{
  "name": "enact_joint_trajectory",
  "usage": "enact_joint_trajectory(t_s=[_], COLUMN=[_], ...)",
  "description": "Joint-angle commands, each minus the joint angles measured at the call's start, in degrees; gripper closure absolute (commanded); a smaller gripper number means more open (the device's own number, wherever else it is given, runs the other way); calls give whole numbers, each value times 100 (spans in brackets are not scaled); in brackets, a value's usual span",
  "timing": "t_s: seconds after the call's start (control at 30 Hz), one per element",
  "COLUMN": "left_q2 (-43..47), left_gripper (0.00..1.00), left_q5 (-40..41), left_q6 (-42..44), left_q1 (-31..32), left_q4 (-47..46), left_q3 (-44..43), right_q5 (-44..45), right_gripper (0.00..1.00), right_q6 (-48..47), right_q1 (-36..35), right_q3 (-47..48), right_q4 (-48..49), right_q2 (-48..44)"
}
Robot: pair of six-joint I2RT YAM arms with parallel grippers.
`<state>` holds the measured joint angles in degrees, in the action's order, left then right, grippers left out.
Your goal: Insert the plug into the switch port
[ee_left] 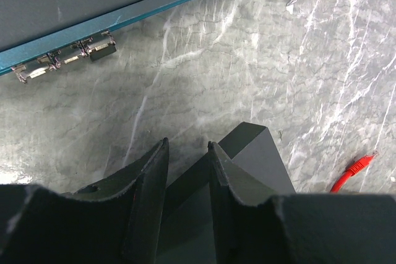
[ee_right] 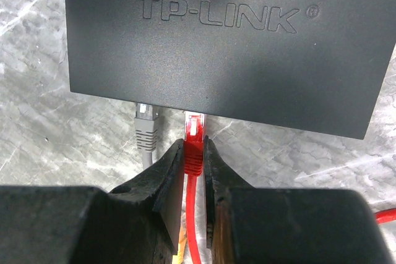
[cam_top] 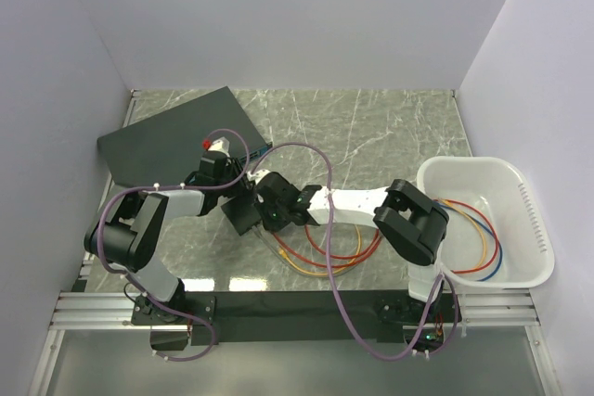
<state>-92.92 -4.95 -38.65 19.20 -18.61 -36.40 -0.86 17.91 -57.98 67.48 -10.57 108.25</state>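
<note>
So the right claw (ee_right: 194, 148) is pinched narrow on the red plug (ee_right: 195, 133), gripping it by the red boot, bottom centre of the right wrist view. The plug's clear tip sits right at the switch port (ee_right: 195, 114) on the near edge of the small flat matte-black box (ee_right: 223, 47), the one with TP-LINK embossed on top. Can't tell if it's seated all the way. Just left of it a grey plug (ee_right: 144, 125) is already in the neighbouring port.

From the top camera that box (cam_top: 243, 217) is a bit left of centre on the green marble-look table (cam_top: 390, 136), with both wrists crowded over it. The left claw (ee_left: 187, 149) is partly open, and in its own view the box's edge runs between the fingers (ee_left: 148, 190), so it looks placed around the box, with one corner poking out to the right.

Other stuff: the big dark slab (cam_top: 172, 136) lies in the upper left, its teal front strip (ee_left: 154, 4) with ports running across the top of the left wrist view. A second red plug (ee_left: 357, 166) lies loose at the right edge there. Loose cables (cam_top: 325, 261), red, orange and yellow, curl below centre, and more sit in the white plastic tub (cam_top: 541, 229) on the right.
</note>
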Motion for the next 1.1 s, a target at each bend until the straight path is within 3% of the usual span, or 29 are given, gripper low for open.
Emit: enact_joint_trajectory(t_s=[0.0,0.5,1.07], left_q2=[-138,-208,-323], left_gripper=[62,62,62], left_q5=[-252,-287,-709], left_q6=[-28,-55,-125], left_q1=[57,57,57], left_q4=[244,165,-72], left_q3=[160,221,467], right_q5=[253,341,684], right_gripper=[100,100,100], right_q6=[-95,-77,-165], right_q1=[137,137,234], right_q3=[309,652,388], right_q4=[406,257,898], right_q2=[-84,21,13])
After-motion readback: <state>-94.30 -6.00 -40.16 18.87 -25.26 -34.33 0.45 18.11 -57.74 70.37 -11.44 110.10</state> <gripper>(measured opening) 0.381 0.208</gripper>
